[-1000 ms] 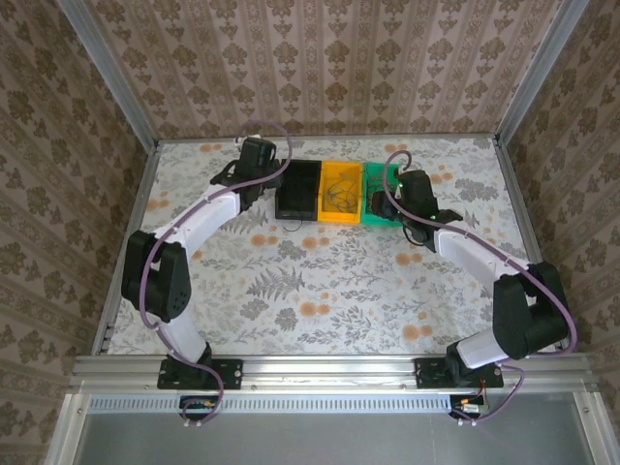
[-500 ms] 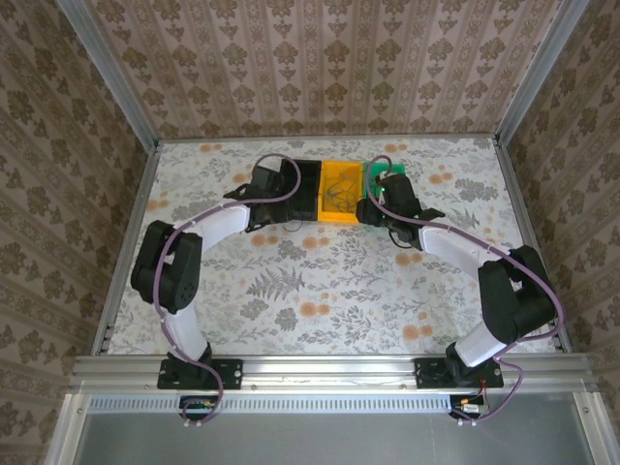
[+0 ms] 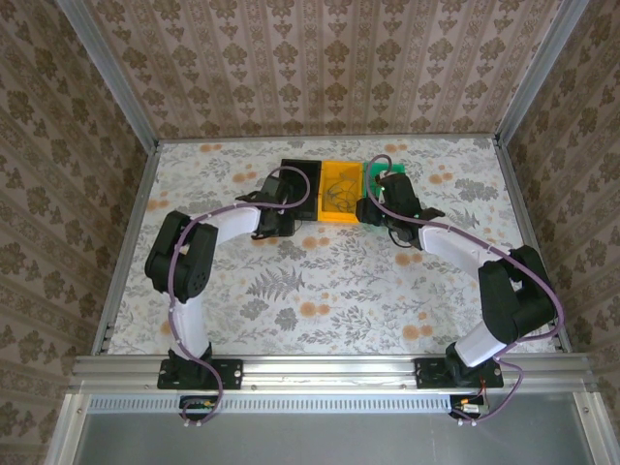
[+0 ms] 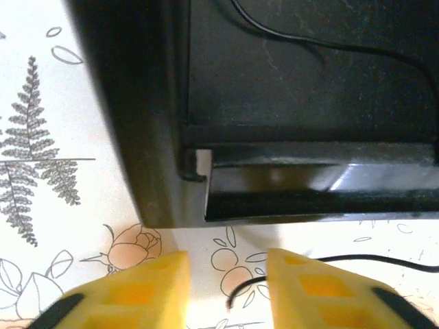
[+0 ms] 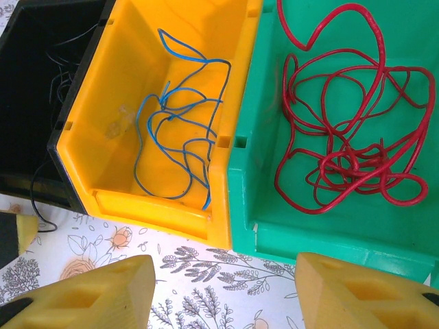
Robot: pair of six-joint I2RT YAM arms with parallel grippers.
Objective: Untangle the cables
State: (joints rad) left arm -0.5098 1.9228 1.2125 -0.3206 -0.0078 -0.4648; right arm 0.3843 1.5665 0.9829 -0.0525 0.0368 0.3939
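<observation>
On the left, the left gripper (image 4: 225, 279) is hovering low over the flowered tabletop (image 4: 41, 103), just in front of the black bin (image 4: 151, 137). Its yellow jaws are standing narrowly apart, not yet pinching anything. The loose end of the black cable (image 4: 384, 262) is lying on the tabletop right between them. The rest of this thin cable is trailing off to the right along the bin's front wall, and more dark strands are lying inside the bin.

Next along, touching the black bin, the yellow bin (image 5: 158, 205) is holding the blue cable (image 5: 180, 140) in loose loops. Beside that, the green bin (image 5: 309, 240) is holding the red cable (image 5: 343, 164) in a looser, larger tangle.

On the right, the right gripper (image 5: 225, 274) is hanging above the bins' front edge, between the yellow and green ones. Its jaws are spread wide with nothing between them.

What could go wrong, in my judgement: the black cable is so thin that it may slip through the left jaws or be pressed flat against the tabletop instead of lifted. If the end is caught and pulled hard, the strands in the bin may tighten into a knot or drag the light bin along. The left jaws are also sitting close enough to the bin's lip to snag it.
</observation>
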